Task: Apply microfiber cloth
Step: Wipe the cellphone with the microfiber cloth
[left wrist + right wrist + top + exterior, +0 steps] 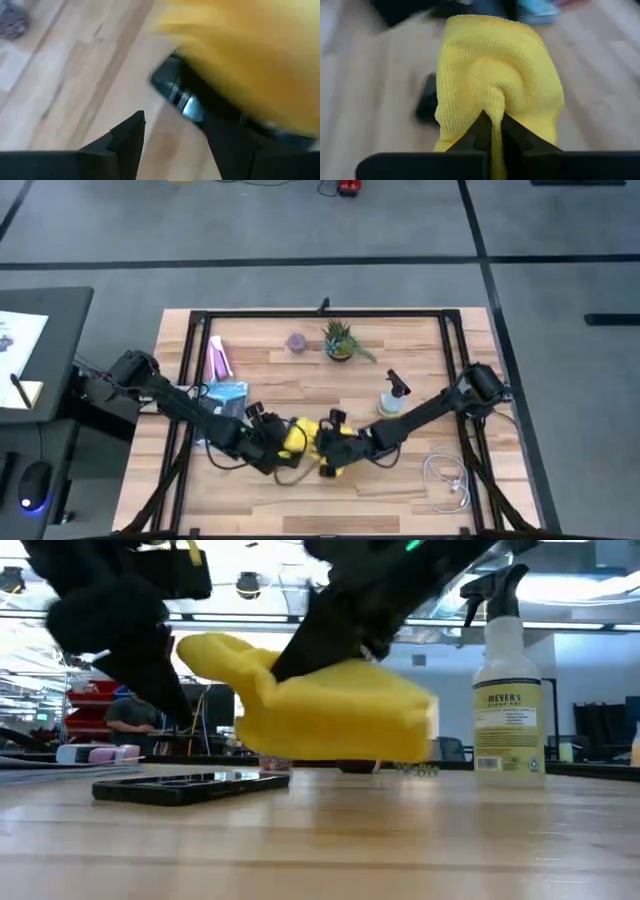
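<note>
So the right pincer [492, 131] is pinching the microfiber cloth [495, 75] tight, dangling it just over the smartphone [190, 786] on the worktop [400, 840], probably to wipe it. Left pincer [172, 137] is gaping open beside the phone, gripping nothing.

I see the cloth [296, 439] held above the phone [190, 785] near the table's [300, 380] middle, between my two grippers. The spray bottle [392, 398] stands to its right, the plant [339, 340] behind.
</note>
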`<control>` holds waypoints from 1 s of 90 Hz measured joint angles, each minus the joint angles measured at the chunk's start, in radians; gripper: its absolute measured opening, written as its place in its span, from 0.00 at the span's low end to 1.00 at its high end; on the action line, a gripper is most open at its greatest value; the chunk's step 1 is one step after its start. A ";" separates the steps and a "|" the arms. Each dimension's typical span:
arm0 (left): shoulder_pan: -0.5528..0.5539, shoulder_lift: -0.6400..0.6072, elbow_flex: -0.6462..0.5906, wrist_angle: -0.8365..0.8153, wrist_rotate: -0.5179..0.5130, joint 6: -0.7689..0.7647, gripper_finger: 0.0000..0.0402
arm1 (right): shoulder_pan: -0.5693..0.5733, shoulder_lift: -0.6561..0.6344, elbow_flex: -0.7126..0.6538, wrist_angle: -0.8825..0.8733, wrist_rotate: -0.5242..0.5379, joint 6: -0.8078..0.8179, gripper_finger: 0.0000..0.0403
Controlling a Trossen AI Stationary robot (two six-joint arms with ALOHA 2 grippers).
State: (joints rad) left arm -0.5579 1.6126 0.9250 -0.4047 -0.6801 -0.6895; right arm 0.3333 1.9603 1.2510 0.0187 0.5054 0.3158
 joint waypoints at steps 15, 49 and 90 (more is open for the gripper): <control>-0.024 0.095 -0.040 0.158 0.013 0.051 0.46 | -0.091 0.074 0.000 0.164 -0.122 -0.054 0.01; 0.010 0.248 -0.041 0.230 0.037 0.069 0.46 | -0.155 0.232 0.054 0.224 -0.273 -0.051 0.01; -0.007 0.279 -0.039 0.234 0.055 0.020 0.39 | -0.123 0.173 0.052 0.002 0.004 -0.055 0.01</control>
State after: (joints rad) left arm -0.5644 1.8912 0.8860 -0.1711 -0.6247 -0.6693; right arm 0.2106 2.1330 1.3026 0.0208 0.5091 0.2605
